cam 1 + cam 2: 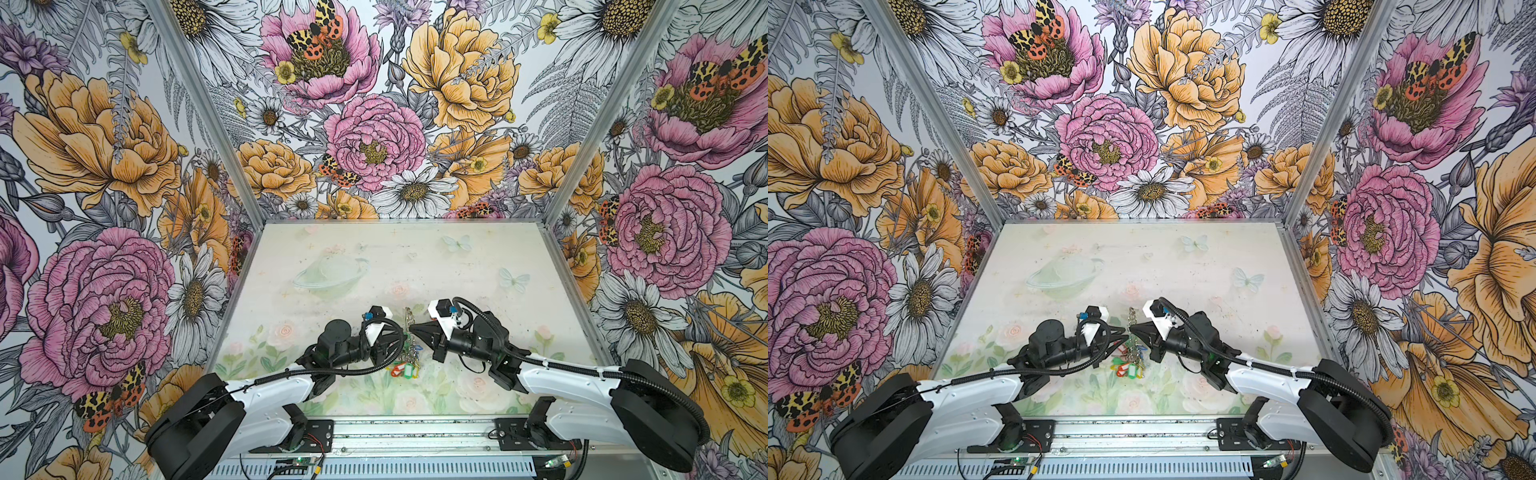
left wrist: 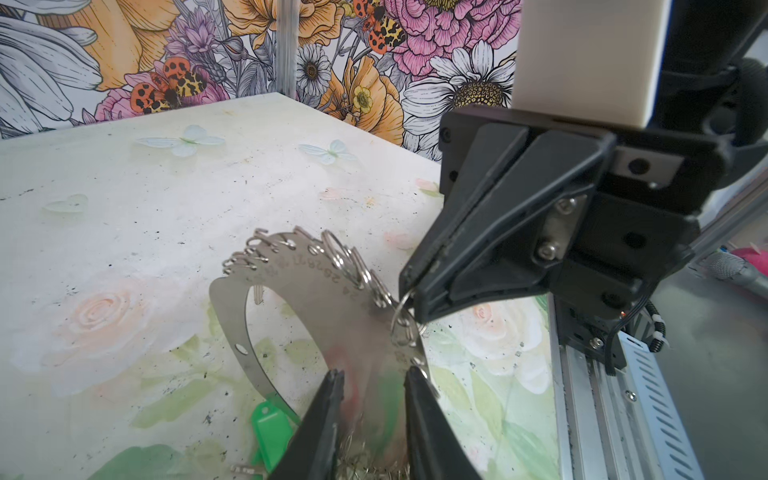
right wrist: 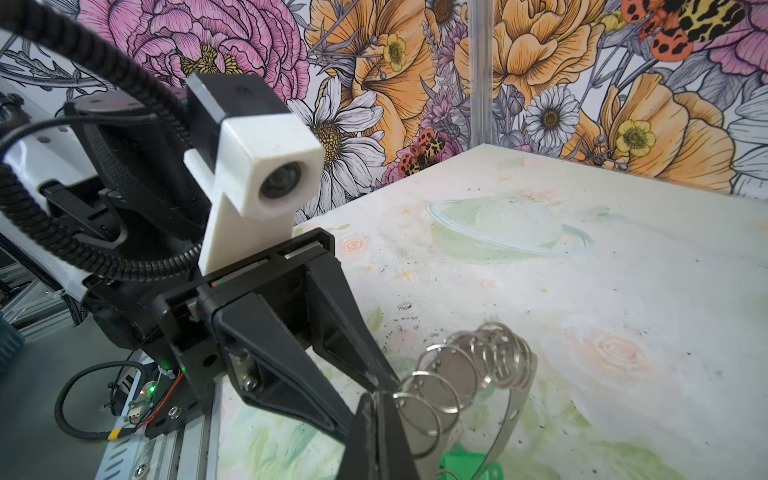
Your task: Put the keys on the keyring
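Front and centre, the left gripper (image 2: 374, 376) is closing around the upright keyring (image 2: 307, 291) while the closed right gripper (image 2: 411, 297) pinches one split ring (image 2: 400, 320) at its edge.

This is a robot test cell in a lab. Flower-printed wall panels (image 1: 374, 124) on bare aluminium posts (image 1: 203, 112) box in a pale, scuffed printed tabletop (image 1: 415, 257) that stretches ahead of the left gripper (image 2: 376, 372) and right gripper (image 2: 409, 291). Behind both grippers, the arms bolt to a silver aluminium rail (image 1: 415, 434), where a small exposed circuit board (image 1: 297, 460) shows a lit green light.
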You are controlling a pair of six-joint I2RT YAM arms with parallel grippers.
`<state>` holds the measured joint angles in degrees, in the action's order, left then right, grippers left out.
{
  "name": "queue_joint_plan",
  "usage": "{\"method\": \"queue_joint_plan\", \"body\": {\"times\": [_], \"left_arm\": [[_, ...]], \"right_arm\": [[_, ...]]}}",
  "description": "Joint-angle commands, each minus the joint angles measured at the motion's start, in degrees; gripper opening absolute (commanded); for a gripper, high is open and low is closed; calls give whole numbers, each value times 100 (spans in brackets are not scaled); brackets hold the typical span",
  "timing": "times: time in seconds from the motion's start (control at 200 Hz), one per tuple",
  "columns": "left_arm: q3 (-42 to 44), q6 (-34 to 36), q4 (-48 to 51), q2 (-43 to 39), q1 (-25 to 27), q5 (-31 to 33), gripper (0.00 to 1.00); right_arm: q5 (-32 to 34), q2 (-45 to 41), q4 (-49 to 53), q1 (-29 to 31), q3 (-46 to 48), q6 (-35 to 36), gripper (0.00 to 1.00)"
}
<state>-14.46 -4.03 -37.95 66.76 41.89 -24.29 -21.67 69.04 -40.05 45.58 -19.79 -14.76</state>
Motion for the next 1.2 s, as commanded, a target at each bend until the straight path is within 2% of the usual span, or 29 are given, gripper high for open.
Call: {"method": "queue_joint_plan", "body": {"times": [0.0, 0.305, 0.591, 0.761, 1.191], "left_arm": [[-152, 135, -626, 234, 13, -167, 27], [-250, -5, -1581, 1141, -205, -1395, 26], [-409, -202, -2159, 1724, -625, -1989, 23], [-538, -212, -2251, 1860, -691, -2378, 23], [-409, -307, -3020, 2161, -708, -2647, 18]], "right_arm": [[122, -111, -579, -178, 87, -139, 0], [-136, 141, -1027, -353, 289, -177, 0], [-325, 381, -1602, -366, 507, 30, 0], [-434, 430, -1548, -365, 465, 89, 0], [-614, 509, -1565, -366, 402, 118, 0]]}}
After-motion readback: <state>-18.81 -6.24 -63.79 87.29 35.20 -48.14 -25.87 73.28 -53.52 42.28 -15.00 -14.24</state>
